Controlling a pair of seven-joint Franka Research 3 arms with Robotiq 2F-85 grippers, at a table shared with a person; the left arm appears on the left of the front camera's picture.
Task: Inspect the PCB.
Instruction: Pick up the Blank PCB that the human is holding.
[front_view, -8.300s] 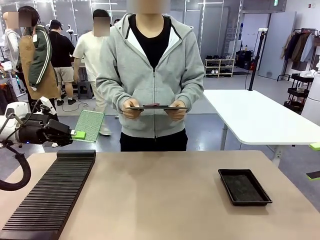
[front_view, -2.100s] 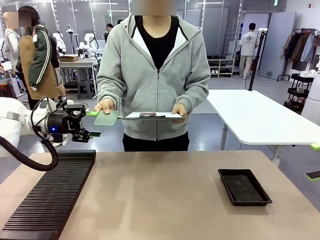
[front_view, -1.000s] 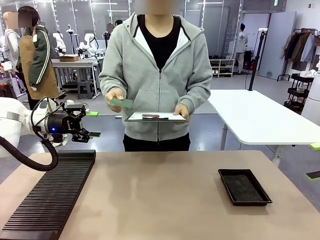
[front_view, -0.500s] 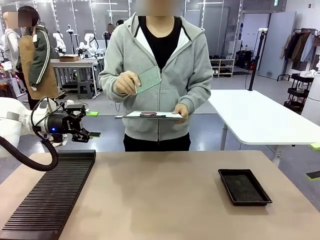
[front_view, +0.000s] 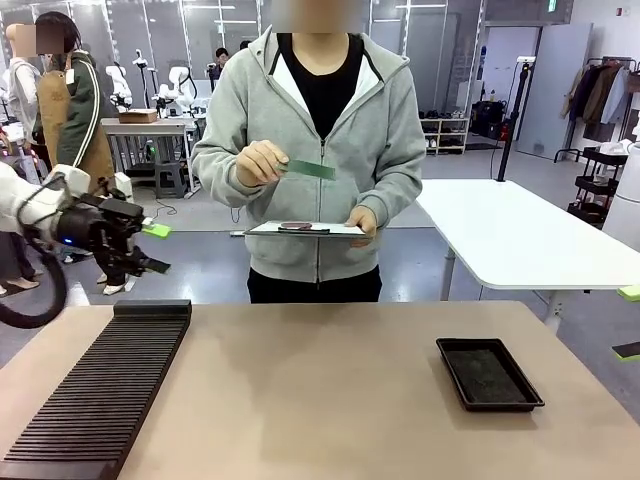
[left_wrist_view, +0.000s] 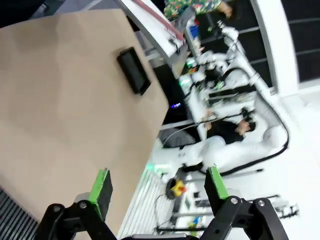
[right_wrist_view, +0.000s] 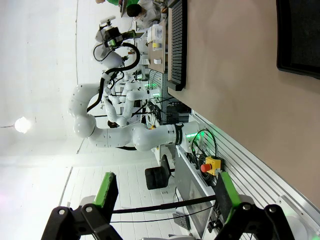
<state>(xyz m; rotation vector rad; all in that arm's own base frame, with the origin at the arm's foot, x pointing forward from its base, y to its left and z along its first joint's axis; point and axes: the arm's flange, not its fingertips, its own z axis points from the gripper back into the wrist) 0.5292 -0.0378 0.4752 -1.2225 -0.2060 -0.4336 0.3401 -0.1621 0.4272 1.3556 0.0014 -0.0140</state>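
Finds the PCB (front_view: 311, 170) pinched in the person's raised hand (front_view: 262, 162) above the clipboard (front_view: 308, 231), well beyond the table (front_view: 330, 400). Shows left claw (front_view: 152, 248) and right claw (right_wrist_view: 165, 192) spread, empty. Looks mid-inspection; leaves verdict and set-down to come.

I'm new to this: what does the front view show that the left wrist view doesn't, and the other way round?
Front view: a person holding the green PCB and a flat clipboard-like panel. Left wrist view: a red-and-yellow button past the table's edge. Both: the tan table, the black tray, the ridged black rack and the open left fingers.
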